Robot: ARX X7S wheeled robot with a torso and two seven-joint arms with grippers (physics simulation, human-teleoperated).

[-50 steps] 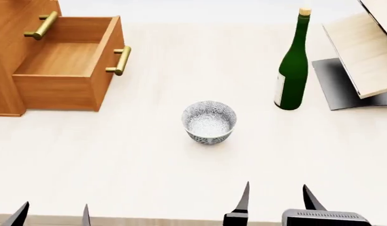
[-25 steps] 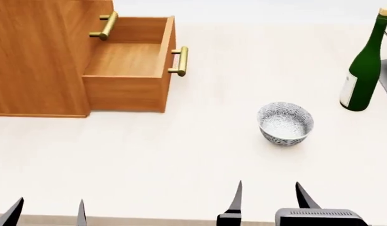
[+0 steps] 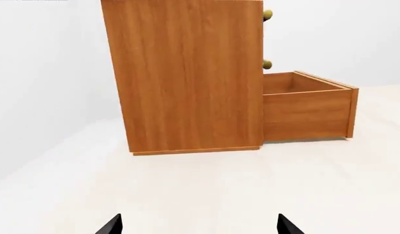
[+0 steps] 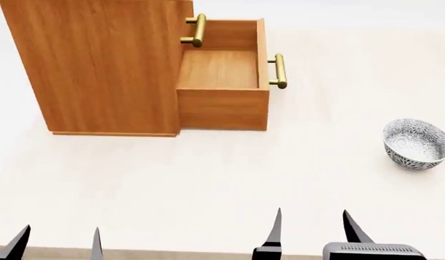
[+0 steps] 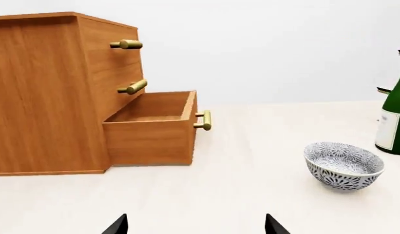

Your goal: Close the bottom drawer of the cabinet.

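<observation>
Bottom drawer [image 4: 224, 76] of the cabinet [image 4: 99, 65] stands pulled well out on my screen, its wooden inside bare and its brass handle [image 4: 278, 71] facing away from the cabinet toward the bowl's side. On the head view the cabinet sits on the pale desk [image 4: 207, 179] at the far left, with the two upper drawers [image 5: 112, 63] pushed in above the open one. A patterned bowl [image 4: 417, 143] rests on the desk well apart from the drawer, to its right, and on the right wrist view I see a green bottle [image 5: 396, 119] beyond the bowl. My left claw [image 4: 57, 244] and right claw [image 4: 313, 232] both hover low at the near edge, fingers spread and released, gripping nothing, well short of the drawer.
</observation>
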